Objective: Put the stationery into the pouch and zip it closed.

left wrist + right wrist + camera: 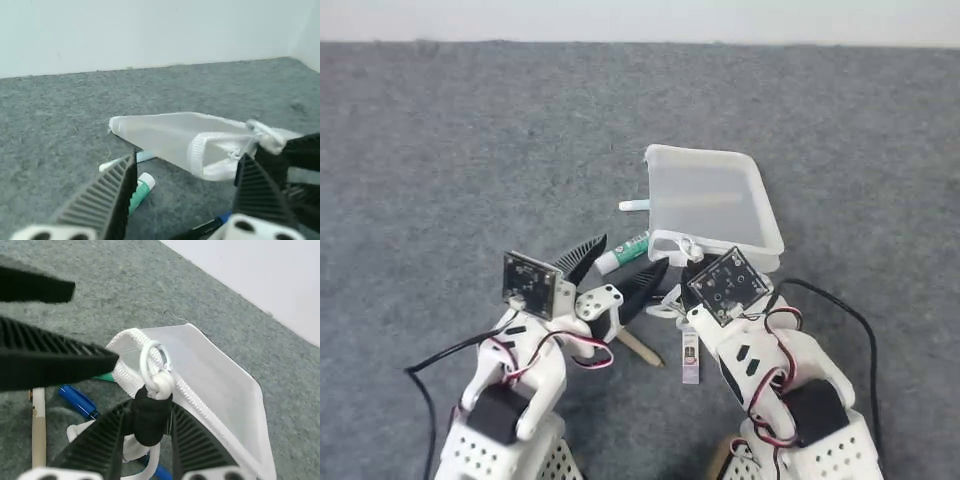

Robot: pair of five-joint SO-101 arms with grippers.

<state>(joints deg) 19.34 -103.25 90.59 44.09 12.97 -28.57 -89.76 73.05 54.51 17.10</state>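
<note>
- The right gripper [149, 414] is closed on the zip end of the pouch [708, 200], which lies on the table just ahead of both arms.
- The left gripper [185, 200] is wide open and empty, over the green glue stick beside the pouch mouth.
- Best, I think: lower the fingers astride the glue stick, grip its middle, and slide it in while the right arm holds steady.

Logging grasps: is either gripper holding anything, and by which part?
The right gripper is shut on the pouch at its black zipper pull. The left gripper is open, holding nothing.
</note>
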